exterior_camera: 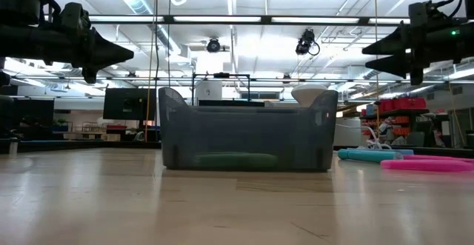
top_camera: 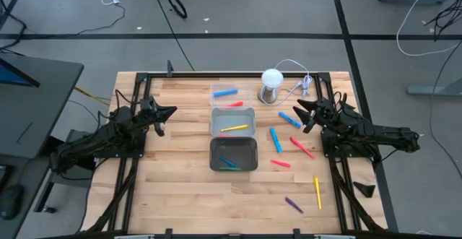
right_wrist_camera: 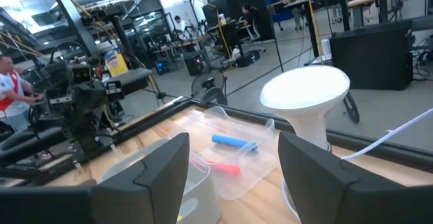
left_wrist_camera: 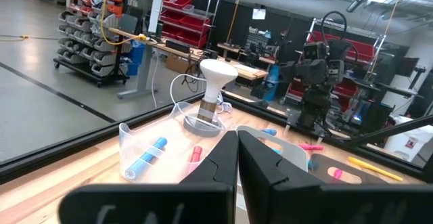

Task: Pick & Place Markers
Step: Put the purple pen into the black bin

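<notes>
- high view: six markers (top_camera: pixel 276 139) lie loose on the wood beside the right gripper (top_camera: pixel 299 114), its fingers apart and empty.
- two grey trays (top_camera: pixel 233 122) sit between both grippers.
- left gripper (top_camera: pixel 170 113) pinched together, empty.

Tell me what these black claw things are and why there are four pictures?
They are two robot arms at a wooden table. Each ends in a gripper, like a two-finger hand. The left gripper is shut and the right gripper is open; neither holds anything. One camera looks straight down from above, one sits low at table height, and one rides on each wrist, so you see that arm's own fingers. On the table lie coloured markers, mostly near the right arm. In the middle are two grey trays, each with markers inside, a clear tray holding a blue marker, and a white-topped metal cylinder.
</notes>
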`<state>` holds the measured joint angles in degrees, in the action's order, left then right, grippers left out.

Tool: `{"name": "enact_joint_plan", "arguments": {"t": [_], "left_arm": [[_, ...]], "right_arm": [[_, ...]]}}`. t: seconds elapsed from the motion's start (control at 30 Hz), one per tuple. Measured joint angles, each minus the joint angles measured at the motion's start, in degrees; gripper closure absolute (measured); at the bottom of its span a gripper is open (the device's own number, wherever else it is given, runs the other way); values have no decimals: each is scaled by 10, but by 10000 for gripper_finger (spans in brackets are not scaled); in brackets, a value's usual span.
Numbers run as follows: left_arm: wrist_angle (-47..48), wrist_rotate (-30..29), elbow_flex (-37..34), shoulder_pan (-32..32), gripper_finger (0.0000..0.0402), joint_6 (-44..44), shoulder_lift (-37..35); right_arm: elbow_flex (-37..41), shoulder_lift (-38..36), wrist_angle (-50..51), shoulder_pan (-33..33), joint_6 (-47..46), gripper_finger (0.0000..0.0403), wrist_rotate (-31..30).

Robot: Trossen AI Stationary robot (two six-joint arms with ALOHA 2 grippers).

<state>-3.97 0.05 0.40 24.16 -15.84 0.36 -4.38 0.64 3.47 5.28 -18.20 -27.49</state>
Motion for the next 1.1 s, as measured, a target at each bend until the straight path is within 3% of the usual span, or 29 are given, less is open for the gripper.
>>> {"name": "enact_joint_plan", "arguments": {"t": [0.23, 0.47, 0.63, 0.77, 0.9, 1.1], "left_arm": [[0, 0, 0, 0, 387, 0, 0], [0, 0, 0, 0, 388, 0, 0], [0, 0, 0, 0, 387, 0, 0], [0, 0, 0, 0, 388, 0, 0], [0, 0, 0, 0, 388, 0, 0], [0, 0, 0, 0, 387, 0, 0]], "right_arm": [[-25, 12, 4, -2, 2, 172, -2], [-123, 98, 88, -2, 12, 172, -2], [-203, 185, 158, -2, -92, 172, -1], [-266, 254, 228, -2, -229, 172, 7], [-320, 317, 275, -3, -330, 172, 50], [-385, 389, 315, -3, -375, 172, 173]]}}
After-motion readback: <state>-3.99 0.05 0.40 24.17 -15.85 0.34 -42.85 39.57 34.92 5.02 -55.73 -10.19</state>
